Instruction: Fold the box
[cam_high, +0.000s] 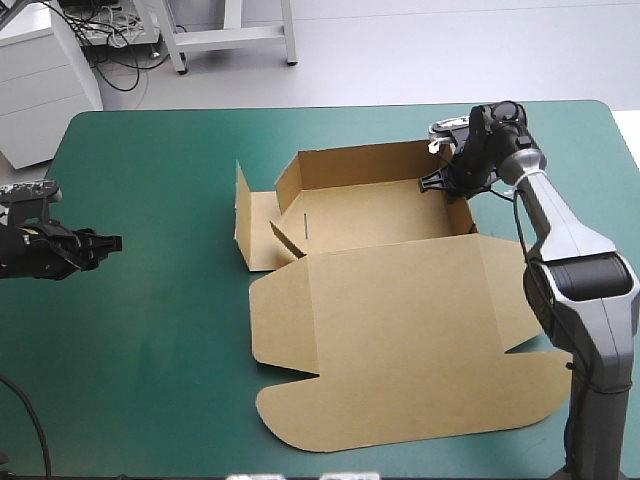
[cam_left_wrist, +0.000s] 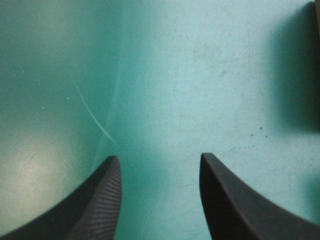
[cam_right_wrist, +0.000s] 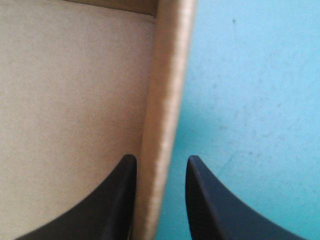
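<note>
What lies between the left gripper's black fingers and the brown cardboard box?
Only bare teal-green cover, seen in the high view: the left gripper stands apart from the brown cardboard box.

No writing, label, brand, number or sign can be read in any view. The box (cam_high: 400, 340), a cut sheet of brown board, shows only plain unprinted faces, and the teal-green covered desk (cam_high: 150, 350) carries no markings.
</note>
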